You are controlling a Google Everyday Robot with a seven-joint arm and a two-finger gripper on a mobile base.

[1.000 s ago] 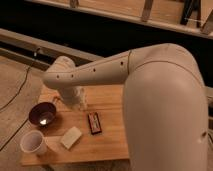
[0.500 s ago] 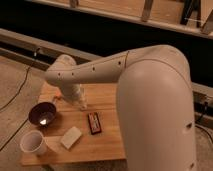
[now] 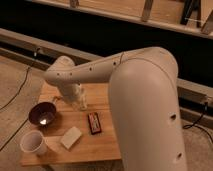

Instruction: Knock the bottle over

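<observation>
The bottle [image 3: 82, 101] is a small clear shape that seems to stand upright on the wooden table [image 3: 107, 95], just right of the arm's end. My gripper [image 3: 74, 98] hangs below the white wrist, right against the bottle's left side and partly covering it. The big white arm [image 3: 145, 105] reaches in from the right and hides the table's right part.
A dark bowl [image 3: 42, 113] sits left of the gripper. A white paper cup [image 3: 32, 143] stands at the front left corner. A pale block [image 3: 71, 137] and a dark flat bar [image 3: 93, 123] lie in front of the bottle. Dark rails run behind the table.
The bulky upper arm has shifted a little to the left. The wrist stays by the bottle, which has not visibly moved.
</observation>
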